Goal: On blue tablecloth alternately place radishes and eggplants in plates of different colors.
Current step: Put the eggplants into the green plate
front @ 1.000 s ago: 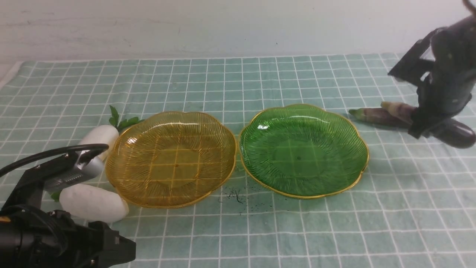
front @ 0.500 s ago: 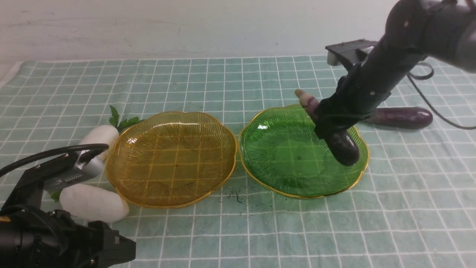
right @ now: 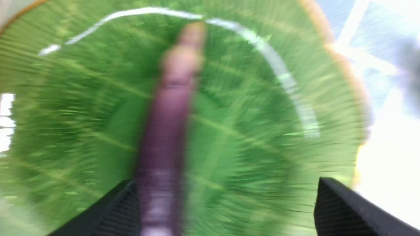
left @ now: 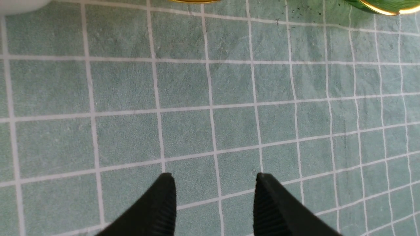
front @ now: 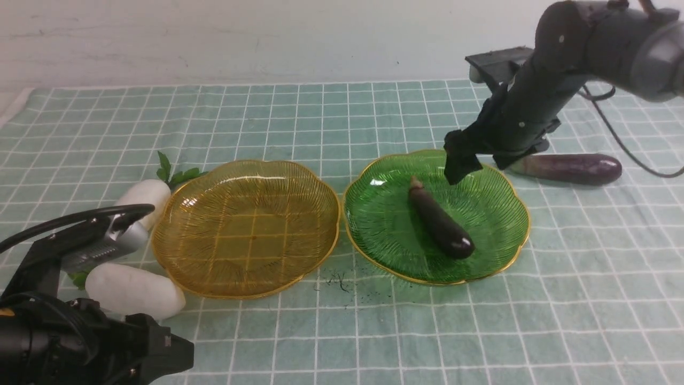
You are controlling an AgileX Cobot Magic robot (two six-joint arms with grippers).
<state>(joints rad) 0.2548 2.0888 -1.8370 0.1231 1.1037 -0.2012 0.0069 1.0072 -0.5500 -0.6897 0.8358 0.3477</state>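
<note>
One eggplant lies loose in the green plate; it also shows, blurred, in the right wrist view. My right gripper hangs open and empty just above the plate's far rim. The second eggplant lies on the blue tablecloth behind that arm. The amber plate holds nothing. Two white radishes lie at its left side. My left gripper is open over bare cloth at the near left.
Dark crumbs speckle the cloth between the plates' near edges. A pale wall runs behind the cloth's far edge.
My right gripper carried an eggplant from the right side over the green plate, let it go there and rose toward the far rim. The left arm stayed still.
</note>
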